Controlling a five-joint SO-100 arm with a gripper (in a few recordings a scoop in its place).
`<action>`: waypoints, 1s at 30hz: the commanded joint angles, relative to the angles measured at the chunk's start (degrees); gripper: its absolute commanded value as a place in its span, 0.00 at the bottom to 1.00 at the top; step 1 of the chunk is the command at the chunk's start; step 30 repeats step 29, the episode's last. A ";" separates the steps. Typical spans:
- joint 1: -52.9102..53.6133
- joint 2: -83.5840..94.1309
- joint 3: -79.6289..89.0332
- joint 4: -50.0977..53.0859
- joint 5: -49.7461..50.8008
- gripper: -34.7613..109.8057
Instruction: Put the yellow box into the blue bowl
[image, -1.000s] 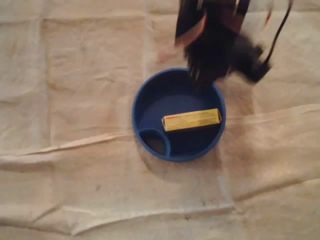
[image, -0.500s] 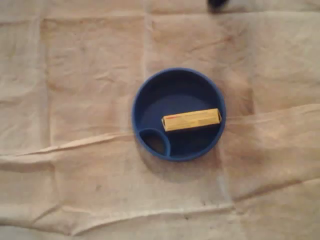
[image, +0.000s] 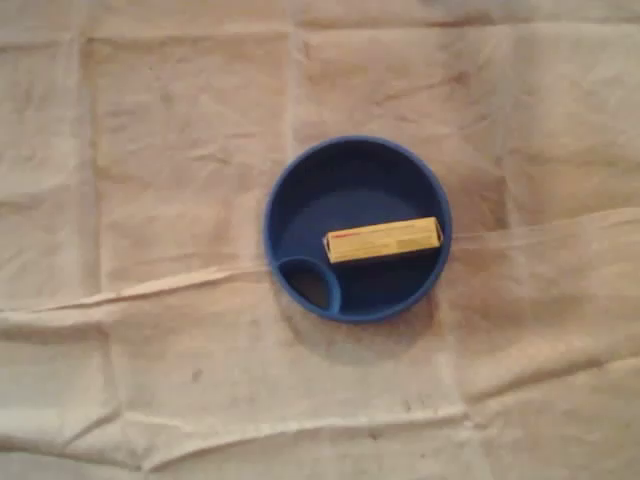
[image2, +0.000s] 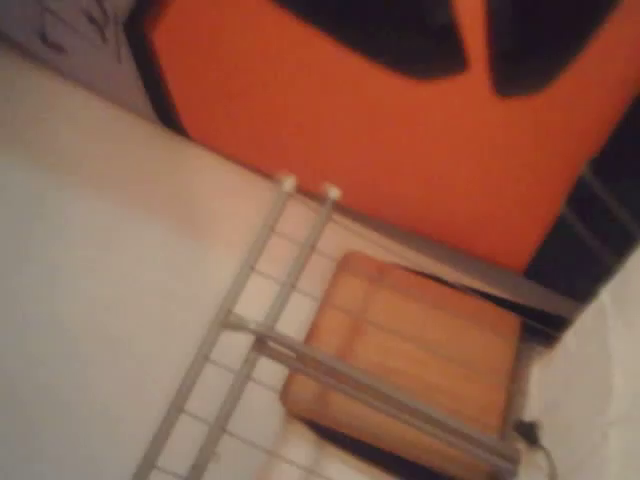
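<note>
Yellow box (image: 383, 240) lies flat inside the blue bowl (image: 345, 165), in the main well beside its small side pocket, placement judged complete; gripper opening cannot be told; any remaining move should stay clear of the bowl and avoid dragging the wrinkled cloth (image: 150, 150).

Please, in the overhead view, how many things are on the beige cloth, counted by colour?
Blue: 1, the round blue bowl with a small side pocket
Yellow: 1, the long yellow rectangular box, lying inside the bowl
Total: 2
</note>
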 joint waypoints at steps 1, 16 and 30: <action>-0.62 9.23 7.82 -0.26 0.35 0.24; -13.18 28.83 28.83 -0.97 10.81 0.24; -16.88 32.08 29.18 -0.18 20.21 0.24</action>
